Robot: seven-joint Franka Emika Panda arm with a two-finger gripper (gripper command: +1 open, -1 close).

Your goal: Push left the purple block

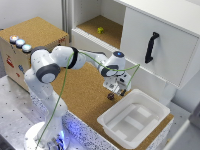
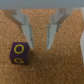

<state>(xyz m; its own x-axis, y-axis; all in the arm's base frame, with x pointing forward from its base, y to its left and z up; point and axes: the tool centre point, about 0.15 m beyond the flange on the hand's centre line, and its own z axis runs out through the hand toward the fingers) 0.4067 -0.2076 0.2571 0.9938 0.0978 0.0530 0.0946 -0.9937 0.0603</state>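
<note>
The purple block (image 1: 110, 96) is a tiny dark cube on the cork tabletop, just to the left of the white tray. In the wrist view the purple block (image 2: 20, 53) shows yellow rings on its faces. My gripper (image 1: 117, 91) hovers right beside it, toward the exterior view's right and slightly above. In the wrist view the gripper (image 2: 39, 44) is open, its two grey fingers (image 2: 52, 31) pointing down at bare cork. The block lies outside the fingers, close to one fingertip, with nothing between them.
A white plastic tray (image 1: 150, 107) stands on the exterior view's right of the block. Behind is a white cabinet with a black door handle (image 1: 151, 47) and a small yellow-green object (image 1: 100, 30) on its cork shelf. A cork-topped box (image 1: 37, 32) stands at the left.
</note>
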